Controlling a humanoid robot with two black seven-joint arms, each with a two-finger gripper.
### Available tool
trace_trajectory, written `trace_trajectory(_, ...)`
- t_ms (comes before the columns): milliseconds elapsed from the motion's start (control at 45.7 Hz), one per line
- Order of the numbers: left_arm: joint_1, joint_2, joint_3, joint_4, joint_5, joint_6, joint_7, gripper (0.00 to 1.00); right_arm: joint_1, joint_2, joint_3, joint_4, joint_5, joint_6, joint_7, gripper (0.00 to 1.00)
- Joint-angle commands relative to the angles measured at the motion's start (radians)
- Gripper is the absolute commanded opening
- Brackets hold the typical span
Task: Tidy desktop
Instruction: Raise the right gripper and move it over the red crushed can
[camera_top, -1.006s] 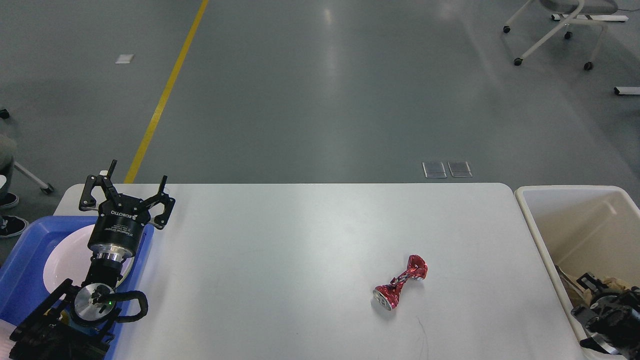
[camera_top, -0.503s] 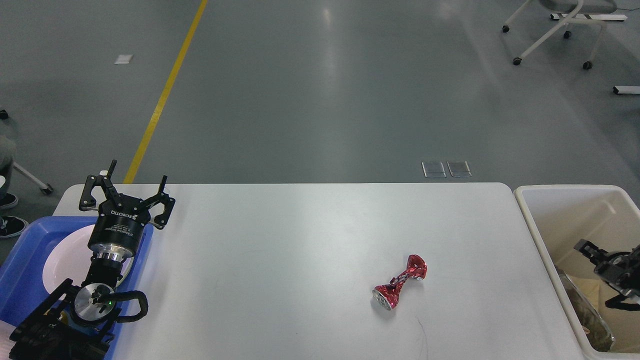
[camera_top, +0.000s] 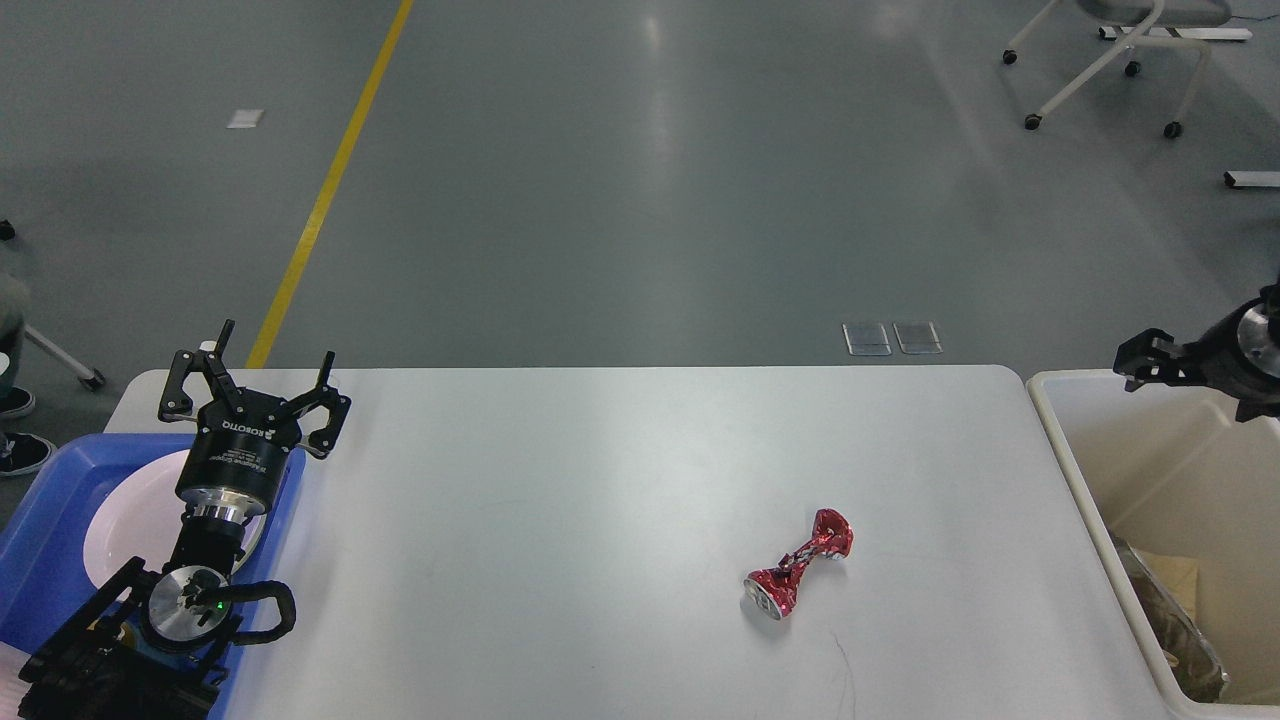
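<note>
Head view: desktop (camera_top: 560, 500) fills the lower frame, w/ a crushed red can (camera_top: 798, 578) lying right of centre. My left gripper (camera_top: 258, 372) hangs over the blue tray (camera_top: 45, 510) and white plate (camera_top: 125, 520), fingers spread, empty. Right gripper (camera_top: 1150, 362) above cream bin (camera_top: 1075, 470) far edge; can't tell its state.

The word "ROBOTIQ" stands in white letters on the black round body just below the left claw (camera_top: 258, 375). Smaller words under it are too tiny to read.
</note>
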Motion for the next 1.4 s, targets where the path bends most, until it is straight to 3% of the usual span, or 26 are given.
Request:
trace_trajectory(0,0.0,0.0,0.0,0.0,0.0,0.001,0.0,0.96,0.2,0.051,-0.072,0.107,0.002,0.132,-0.002,1.0)
trace_trajectory(153,0.0,0.0,0.0,0.0,0.0,0.0,0.0,0.96,0.468,0.078,-0.091,0.327,0.026,0.238,-0.002,1.0)
trace_trajectory(262,0.0,0.0,0.0,0.0,0.0,0.0,0.0,0.96,0.634,0.135,-0.118,0.465,0.096,0.258,-0.002,1.0)
trace_trajectory(459,0.0,0.0,0.001,0.0,0.0,0.0,0.0,0.96,0.795,0.239,-0.186,0.648,0.328,0.214,-0.002,1.0)
trace_trajectory(569,0.0,0.0,0.001,0.0,0.0,0.0,-0.002,0.96,0.867,0.324,-0.243,0.752,0.426,0.101,0.001,1.0)
trace_trajectory(634,0.0,0.0,0.001,0.0,0.0,0.0,-0.002,0.96,0.886,0.358,-0.263,0.76,0.475,0.088,0.004,1.0)
trace_trajectory(1159,0.0,0.0,0.0,0.0,0.0,0.0,0.0,0.96,0.755,0.373,-0.273,0.739,0.551,0.067,0.004,1.0)
trace_trajectory(1378,0.0,0.0,0.0,0.0,0.0,0.001,0.0,0.96,0.532,0.404,-0.247,0.688,0.703,-0.131,0.004,1.0)
